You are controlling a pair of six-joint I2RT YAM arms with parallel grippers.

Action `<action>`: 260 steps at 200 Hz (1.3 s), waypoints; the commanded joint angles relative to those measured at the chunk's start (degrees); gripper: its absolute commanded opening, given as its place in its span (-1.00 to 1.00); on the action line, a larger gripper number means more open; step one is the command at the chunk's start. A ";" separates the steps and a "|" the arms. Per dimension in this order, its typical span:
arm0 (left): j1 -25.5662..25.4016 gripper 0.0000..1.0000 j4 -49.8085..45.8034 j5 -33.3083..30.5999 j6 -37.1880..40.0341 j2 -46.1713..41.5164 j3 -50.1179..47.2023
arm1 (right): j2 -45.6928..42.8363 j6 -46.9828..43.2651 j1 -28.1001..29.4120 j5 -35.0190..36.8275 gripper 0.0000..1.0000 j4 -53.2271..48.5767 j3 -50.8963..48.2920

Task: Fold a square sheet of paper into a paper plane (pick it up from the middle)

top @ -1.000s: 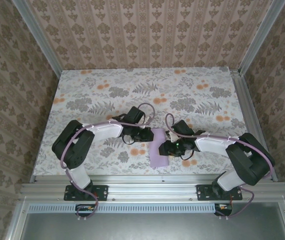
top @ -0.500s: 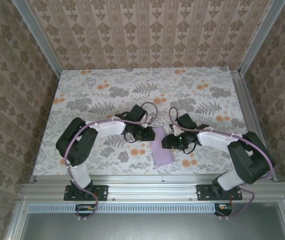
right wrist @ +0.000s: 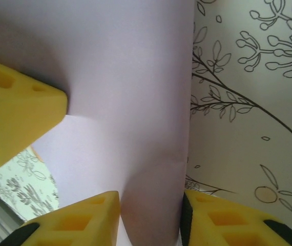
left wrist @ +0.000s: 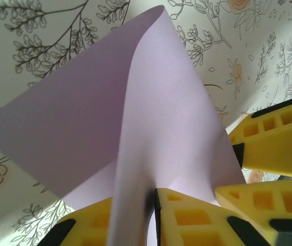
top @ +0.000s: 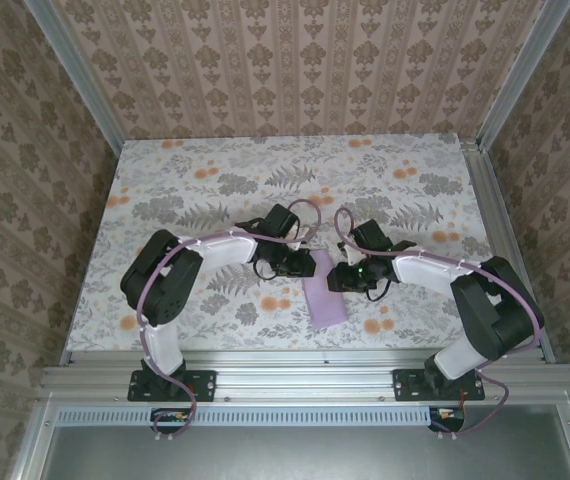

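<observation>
While both arms bend inward from their bases at the bottom of the top view, the left arm (top: 200, 252) and the right arm (top: 435, 272) lie low over the surface (top: 185, 170), wrists almost meeting at mid-frame. The left pincer (top: 301, 262) is closed tight on the square sheet of paper (top: 325, 298). In its wrist view the yellow pads (left wrist: 187, 220) clamp a raised fold at the bottom of the frame, and one flap curls up to a tip at top centre. The right pincer (top: 338, 278) sits just beside it at the sheet's upper right edge. Its pads (right wrist: 79, 220) stand apart with a band of lilac paper between them, and no squeeze can be made out.

The sheet's upper end is lifted between the two pincers. Its lower part lies flat, reaching down-frame and stopping short of the near edge. Open patterned surface spreads to the upper frame and out to both sides.

Grey and orange flowers cover the surface. Papered walls (top: 295, 60) stand on three sides, and a metal rail (top: 305, 372) runs along the bottom.
</observation>
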 commanded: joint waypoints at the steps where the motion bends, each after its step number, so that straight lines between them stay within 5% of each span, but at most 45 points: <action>1: 0.44 -0.68 -1.46 1.28 1.61 1.00 1.58 | 1.33 -2.05 -0.27 1.22 -0.31 -2.17 0.79; 74: 0.84 -0.48 -2.29 1.43 1.76 1.11 3.27 | 3.03 -2.72 -0.35 2.12 -0.44 -1.86 0.08; 143: 0.86 -0.01 -0.81 0.19 -0.26 -1.87 -0.05 | 3.68 -0.53 -0.36 3.48 -0.35 -0.49 -0.68; 232: -0.50 0.07 11.95 0.89 -9.94 -6.58 -10.01 | 3.40 2.05 -0.35 3.22 -0.36 1.63 -1.92; 260: -0.87 -0.05 13.57 1.16 -10.86 -5.95 -10.51 | 3.23 2.32 -0.36 3.05 -0.36 1.91 -2.29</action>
